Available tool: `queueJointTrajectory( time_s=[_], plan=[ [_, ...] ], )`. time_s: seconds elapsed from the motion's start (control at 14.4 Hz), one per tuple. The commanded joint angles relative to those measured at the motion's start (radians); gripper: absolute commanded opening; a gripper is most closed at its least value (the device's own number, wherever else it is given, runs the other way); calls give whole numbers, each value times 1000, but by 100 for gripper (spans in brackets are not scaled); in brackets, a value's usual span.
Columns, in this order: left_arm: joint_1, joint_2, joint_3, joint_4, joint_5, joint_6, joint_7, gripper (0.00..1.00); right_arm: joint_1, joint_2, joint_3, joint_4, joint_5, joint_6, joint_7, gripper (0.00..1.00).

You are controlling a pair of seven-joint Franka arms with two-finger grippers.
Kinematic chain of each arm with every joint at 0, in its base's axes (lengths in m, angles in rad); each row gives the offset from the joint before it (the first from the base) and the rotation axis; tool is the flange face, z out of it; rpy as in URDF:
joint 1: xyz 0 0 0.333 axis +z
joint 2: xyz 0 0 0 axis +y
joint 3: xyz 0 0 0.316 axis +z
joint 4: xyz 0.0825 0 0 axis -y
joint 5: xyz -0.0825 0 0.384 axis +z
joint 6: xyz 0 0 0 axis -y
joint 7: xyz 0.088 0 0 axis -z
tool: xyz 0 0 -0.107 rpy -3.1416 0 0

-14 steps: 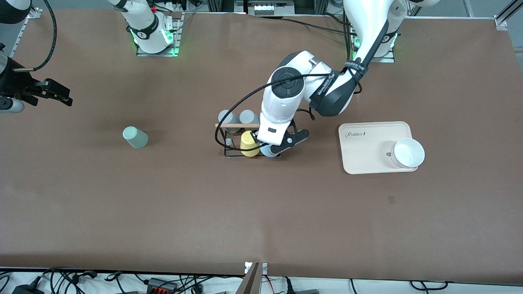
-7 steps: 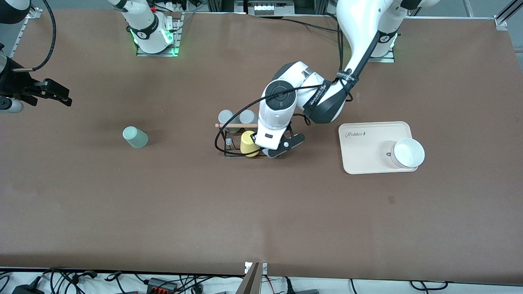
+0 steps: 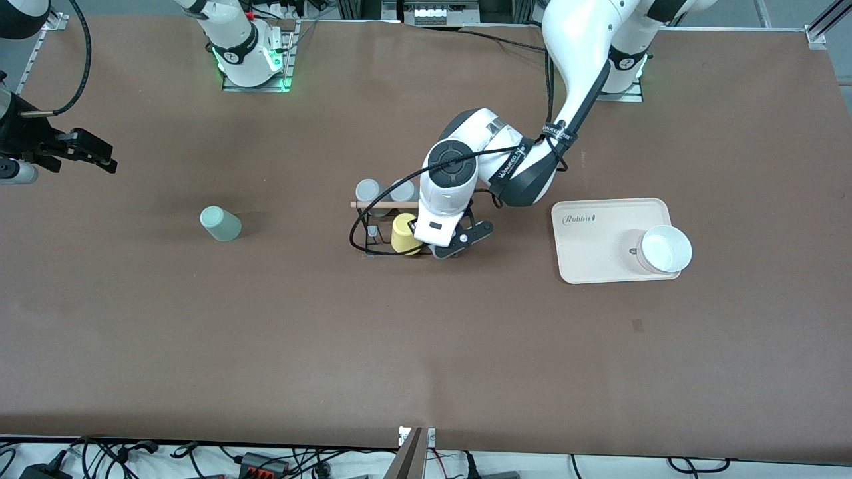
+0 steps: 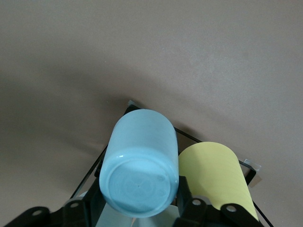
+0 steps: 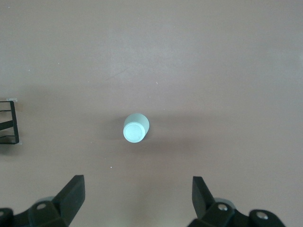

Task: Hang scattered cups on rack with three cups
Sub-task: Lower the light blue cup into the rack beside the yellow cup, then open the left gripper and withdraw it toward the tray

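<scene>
A light blue cup (image 4: 140,165) stands bottom-up at the corner of the black wire rack (image 3: 370,233) (image 4: 194,138), beside a yellow cup (image 3: 403,234) (image 4: 214,172). My left gripper (image 3: 444,249) (image 4: 137,208) is shut on the blue cup, with its fingers (image 4: 185,203) against the cup's sides. The front view hides most of that cup under the hand. A pale mint cup (image 3: 221,223) (image 5: 136,128) sits on the table toward the right arm's end. My right gripper (image 3: 100,158) (image 5: 137,183) waits open, high over that end of the table.
Two grey cups (image 3: 367,191) (image 3: 402,190) hang on the rack behind its wooden rod (image 3: 383,205). A cream tray (image 3: 599,263) with a white bowl (image 3: 665,248) lies toward the left arm's end. The rack's edge (image 5: 9,124) shows in the right wrist view.
My left hand has moved with the blue cup closer in over the rack's corner, beside the yellow cup. The right arm and the mint cup have not moved.
</scene>
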Motion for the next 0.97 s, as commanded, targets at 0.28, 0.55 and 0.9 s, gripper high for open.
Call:
queueJointTrajectory(
  time_s=[0.28, 0.55, 0.9],
  plan=[
    [18, -62, 25, 8, 1, -35, 12, 93, -4, 3, 1, 1, -12, -5, 0, 100],
    [154, -166, 28, 6, 11, -216, 142, 93, -6, 6, 1, 2, -13, 7, 0, 100],
    [355, -308, 26, 5, 38, -363, 366, 93, -1, 16, -2, 2, -10, 19, -13, 100]
  ],
)
